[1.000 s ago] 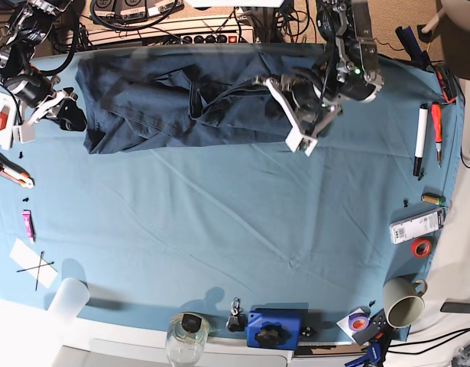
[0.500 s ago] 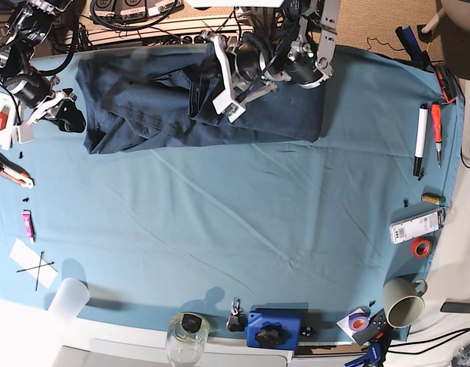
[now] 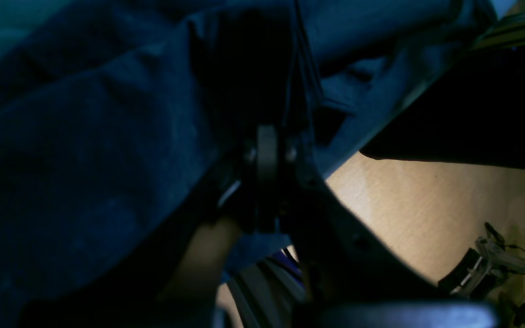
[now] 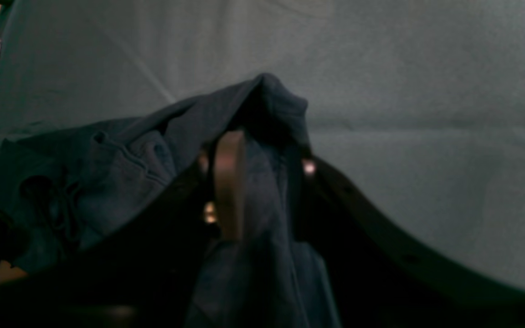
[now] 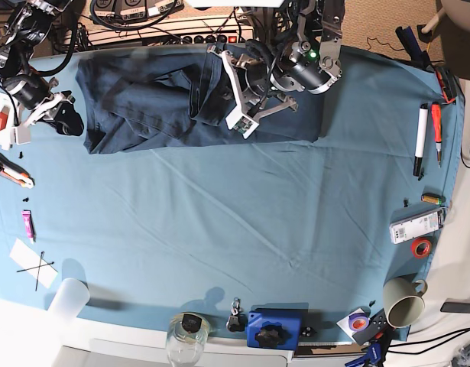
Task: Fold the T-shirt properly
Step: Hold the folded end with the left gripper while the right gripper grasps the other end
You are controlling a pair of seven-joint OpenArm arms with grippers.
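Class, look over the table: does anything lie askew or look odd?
Yes. The T-shirt lies bunched in a wrinkled strip along the table's far edge, with a rumpled ridge near the left gripper, not flat. One end lies on the table near the right gripper.

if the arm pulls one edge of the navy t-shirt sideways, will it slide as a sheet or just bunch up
Probably bunch up: the T-shirt already lies in soft folds and creases, so it looks floppy. Near the right gripper, the fabric lies creased on the table, suggesting it sags from any lifted point. It may also drag on the table cloth, which wrinkles easily.
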